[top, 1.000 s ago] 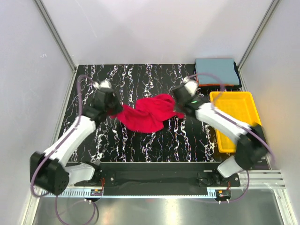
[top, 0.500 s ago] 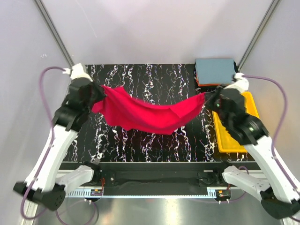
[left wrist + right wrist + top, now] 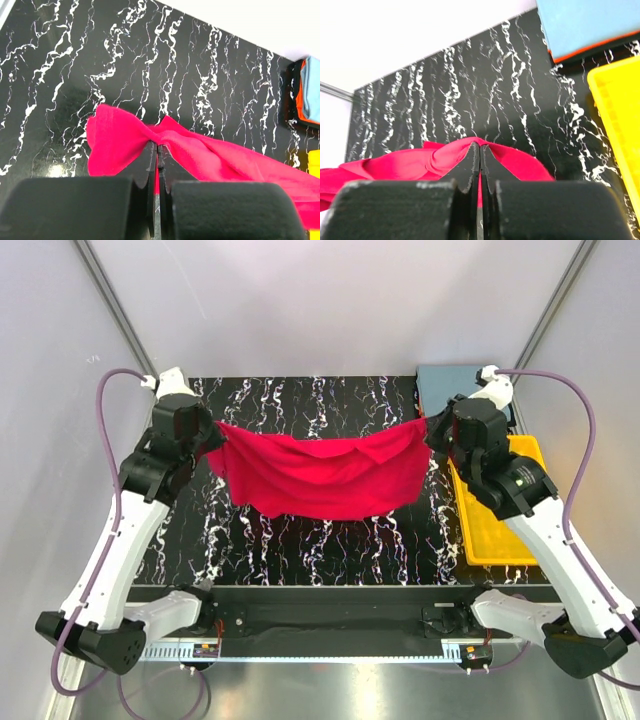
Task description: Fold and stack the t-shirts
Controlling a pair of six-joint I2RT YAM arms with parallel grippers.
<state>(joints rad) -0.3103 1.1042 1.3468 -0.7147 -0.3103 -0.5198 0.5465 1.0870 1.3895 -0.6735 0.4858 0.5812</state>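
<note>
While the red t-shirt [image 3: 320, 475] is hanging stretched above the table [image 3: 300, 540], the left fingers [image 3: 152, 162] are pinching one of its upper corners and the right fingers [image 3: 471, 162] are pinching the other. Each pair is pressing fully together on a thin fold of red cloth.

Between the two pairs of fingers the shirt is spreading as a wide band. Its top edge is running almost straight from one grip to the other, and its lower edge is drooping in an uneven curve. Whether that lower edge is touching the table cannot be told from above.

In the left wrist view the cloth is bunching into a fan just left of the fingertips and trailing away to their right. In the right wrist view most of the cloth is stretching off to the left of the fingertips, with a small lobe bulging just to their right.

Beyond the right fingers and a little to their right, the grey-blue t-shirt [image 3: 590, 25] is lying folded on a thin orange t-shirt [image 3: 592, 46]. A dark t-shirt [image 3: 291, 95] is showing at that stack's edge. The yellow tray [image 3: 490, 530] is sitting to the right of the right fingers, on the near side of the stack and well apart from the left fingers.
</note>
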